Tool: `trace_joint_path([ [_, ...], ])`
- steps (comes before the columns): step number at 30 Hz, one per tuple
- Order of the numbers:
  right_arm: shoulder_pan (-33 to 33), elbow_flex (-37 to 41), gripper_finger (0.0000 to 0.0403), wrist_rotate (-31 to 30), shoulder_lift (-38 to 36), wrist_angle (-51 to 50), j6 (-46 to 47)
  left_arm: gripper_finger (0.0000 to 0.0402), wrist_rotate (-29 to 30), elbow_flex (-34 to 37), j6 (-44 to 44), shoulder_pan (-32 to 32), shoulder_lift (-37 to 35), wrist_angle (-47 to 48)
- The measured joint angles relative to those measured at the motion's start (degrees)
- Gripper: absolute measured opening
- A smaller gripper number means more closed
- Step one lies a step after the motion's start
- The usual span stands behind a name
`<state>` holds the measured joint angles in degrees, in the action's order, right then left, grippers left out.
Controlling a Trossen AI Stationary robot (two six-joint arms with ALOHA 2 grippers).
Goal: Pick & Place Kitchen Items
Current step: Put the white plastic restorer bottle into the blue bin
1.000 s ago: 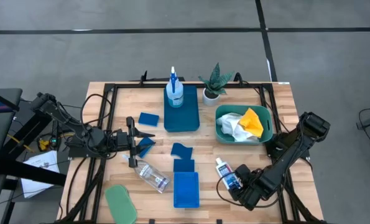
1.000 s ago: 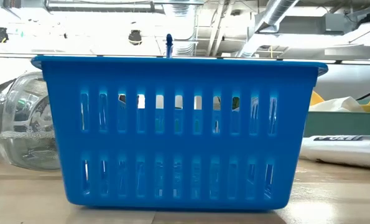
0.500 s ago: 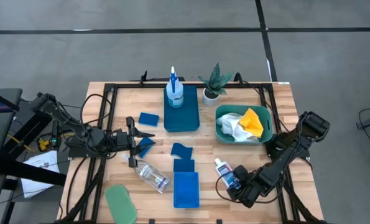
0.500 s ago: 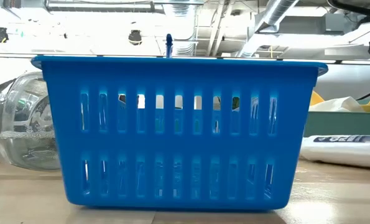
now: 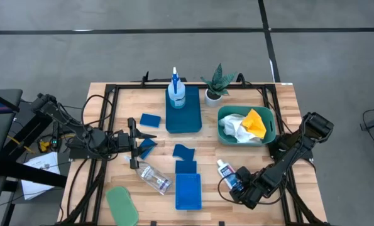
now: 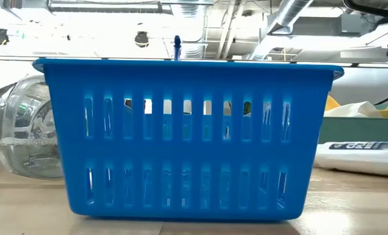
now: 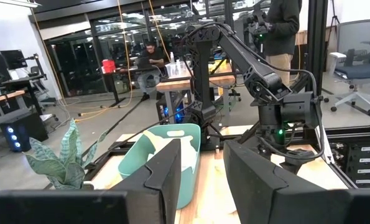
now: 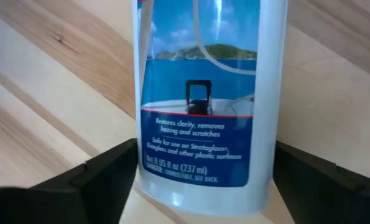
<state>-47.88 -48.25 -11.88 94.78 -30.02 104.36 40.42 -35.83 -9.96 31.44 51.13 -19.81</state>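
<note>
The white blue-labelled bottle (image 5: 229, 176) lies on its side at the near right of the table. My right gripper (image 5: 239, 184) is open, points steeply down, and has one finger on each side of the bottle's bottom end (image 8: 203, 149). My left gripper (image 5: 150, 142) hangs level above the table's left half, with a gap between its fingers (image 7: 166, 180) and nothing in it. A blue sponge (image 5: 147, 148) shows just below it. A clear plastic bottle (image 5: 153, 177) lies near the front. The spray bottle (image 5: 176, 94) stands on a blue tray (image 5: 184, 118). My right gripper comes at the white bottle from above, its fingers (image 8: 104, 180) lying across the bottle beside its bottom end (image 8: 172, 186). I cannot tell whether the fingers touch it. The bottle rests flat on the table.
A blue slotted basket (image 5: 188, 191) stands at the front centre and fills the low view (image 6: 187, 137). A teal tub (image 5: 269, 129) with white and yellow cloths is at the right. A potted plant (image 5: 215, 85), loose blue sponges (image 5: 150, 120) and a green cloth (image 5: 122, 204) are also there.
My right gripper has sunk a little toward the white bottle and tipped slightly, then held still. It stays open.
</note>
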Motion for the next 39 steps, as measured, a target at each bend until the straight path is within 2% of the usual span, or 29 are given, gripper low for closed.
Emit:
trace_joint_path([
  [5,0.0,0.09,0.0294,-0.09,0.04,-0.15,0.0,0.0117,0.0,0.0,0.0,0.02,0.0,0.0],
  [8,0.02,0.09,0.0282,-0.21,0.09,0.31,-0.78,0.0117,0.0,0.0,0.0,0.01,0.0,0.0],
  [29,0.02,0.09,0.0277,-1.52,0.2,2.06,-6.8,0.0117,0.0,0.0,0.0,0.01,0.0,0.0],
  [39,-0.35,0.01,0.0276,-8.36,-3.0,9.02,-14.58,0.0117,0.01,0.0,-0.02,0.0,0.0,0.07],
])
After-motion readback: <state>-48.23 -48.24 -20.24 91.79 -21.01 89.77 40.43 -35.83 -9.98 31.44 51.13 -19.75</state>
